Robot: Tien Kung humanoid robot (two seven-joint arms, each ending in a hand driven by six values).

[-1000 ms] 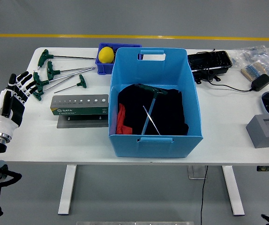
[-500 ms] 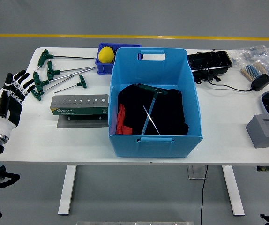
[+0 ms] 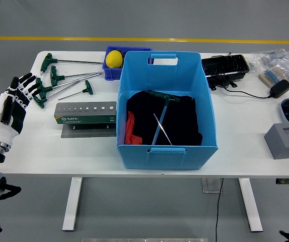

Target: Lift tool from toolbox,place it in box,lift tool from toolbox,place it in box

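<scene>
Five T-handle keys (image 3: 64,78) on the bench (image 3: 245,136), one key (image 3: 160,121) in one blue box (image 3: 165,108), one holder (image 3: 85,113), one yellow ball (image 3: 114,58), one grey block (image 3: 285,141)

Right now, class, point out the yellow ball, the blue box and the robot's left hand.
yellow ball (image 3: 114,58), head view, on its rounded top face.
blue box (image 3: 167,156), head view, on its near outer wall.
left hand (image 3: 13,103), head view, on the back of the palm.
</scene>
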